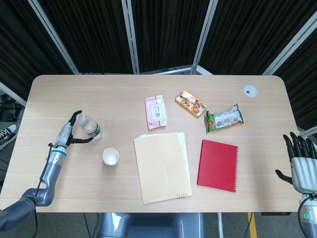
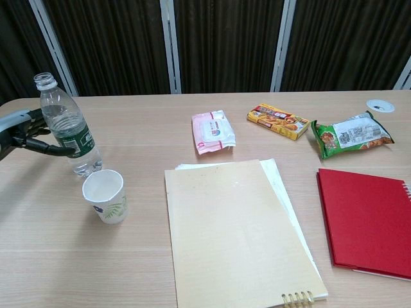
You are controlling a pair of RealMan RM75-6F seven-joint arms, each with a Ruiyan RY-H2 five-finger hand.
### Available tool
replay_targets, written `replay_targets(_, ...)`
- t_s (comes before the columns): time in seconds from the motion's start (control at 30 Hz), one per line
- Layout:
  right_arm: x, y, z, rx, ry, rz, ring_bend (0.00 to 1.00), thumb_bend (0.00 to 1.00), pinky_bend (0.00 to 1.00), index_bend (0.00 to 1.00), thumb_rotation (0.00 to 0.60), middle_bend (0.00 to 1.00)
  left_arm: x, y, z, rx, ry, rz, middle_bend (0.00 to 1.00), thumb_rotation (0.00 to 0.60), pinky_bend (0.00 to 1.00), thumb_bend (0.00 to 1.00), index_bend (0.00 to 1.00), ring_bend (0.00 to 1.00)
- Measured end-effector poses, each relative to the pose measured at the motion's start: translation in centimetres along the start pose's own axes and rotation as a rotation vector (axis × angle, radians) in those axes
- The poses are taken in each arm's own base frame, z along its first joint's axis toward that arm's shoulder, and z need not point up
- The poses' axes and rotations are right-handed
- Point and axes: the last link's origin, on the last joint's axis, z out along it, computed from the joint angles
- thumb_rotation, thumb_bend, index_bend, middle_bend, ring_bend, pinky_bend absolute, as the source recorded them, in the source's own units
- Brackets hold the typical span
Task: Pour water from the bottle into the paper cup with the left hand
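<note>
A clear uncapped water bottle [image 1: 88, 127] [image 2: 67, 126] with a green label stands upright at the table's left. Just in front of it stands a white paper cup [image 1: 110, 156] [image 2: 105, 196], upright and seemingly empty. My left hand [image 1: 72, 130] [image 2: 29, 136] is right beside the bottle on its left, fingers spread, the thumb reaching in front of the label; it does not grip the bottle. My right hand [image 1: 301, 161] hangs open past the table's right edge, far from both.
A beige notebook [image 1: 162, 166] lies at centre on white sheets, a red notebook [image 1: 218, 165] to its right. A pink wipes pack [image 1: 155, 111], an orange snack box [image 1: 190, 103] and a green snack bag [image 1: 224, 119] lie behind them. A white grommet [image 1: 250, 89] sits far right.
</note>
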Motion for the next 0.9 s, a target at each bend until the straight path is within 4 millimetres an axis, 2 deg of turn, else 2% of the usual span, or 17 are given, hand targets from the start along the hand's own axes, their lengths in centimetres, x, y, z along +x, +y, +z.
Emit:
replay_targets(0.3,-0.5,0.4,0.3,-0.020,-0.012,-0.018,0.00,0.00,0.00,0.00,0.600,0.00,-1.9,1.6,1.4,-0.045,-0.050,-0.059,0.00,0.600,0.00,0.00,0.00,0.00)
replay_targets(0.37,-0.6,0.3,0.3,-0.020,-0.015,-0.021,0.00,0.00,0.00,0.00,0.600,0.00,-2.0,1.6,1.6,-0.045,-0.051,-0.068,0.00,0.600,0.00,0.06,0.01,0.00)
replay_targets(0.47,-0.7,0.4,0.4,-0.021,-0.020,-0.024,0.00,0.00,0.00,0.00,0.600,0.00,-2.1,1.5,1.8,-0.037,-0.055,-0.085,0.08,0.600,0.01,0.29,0.13,0.01)
replay_targets(0.5,-0.8,0.4,0.4,-0.022,-0.022,-0.025,0.00,0.00,0.00,0.00,0.600,0.00,-2.2,1.5,1.9,-0.034,-0.056,-0.095,0.13,0.600,0.04,0.38,0.20,0.03)
replay_targets(0.6,-0.9,0.4,0.5,-0.023,-0.024,-0.025,0.00,0.00,0.00,0.00,0.600,0.00,-2.2,1.4,2.0,-0.028,-0.053,-0.133,0.26,0.600,0.13,0.52,0.35,0.12)
replay_targets(0.73,-1.0,0.4,0.5,-0.024,-0.029,-0.028,0.00,0.00,0.00,0.00,0.600,0.00,-2.1,1.4,2.3,-0.023,-0.045,-0.173,0.42,0.600,0.23,0.61,0.51,0.24)
replay_targets(0.8,-1.2,0.3,0.6,-0.023,-0.033,-0.030,0.00,0.00,0.00,0.00,0.600,0.00,-2.1,1.4,2.4,-0.019,-0.044,-0.187,0.46,0.600,0.27,0.63,0.56,0.28)
replay_targets(0.9,-1.2,0.3,0.6,-0.023,-0.036,-0.031,0.00,0.00,0.00,0.00,0.600,0.00,-2.0,1.3,2.5,-0.012,-0.039,-0.219,0.47,0.600,0.30,0.63,0.58,0.30)
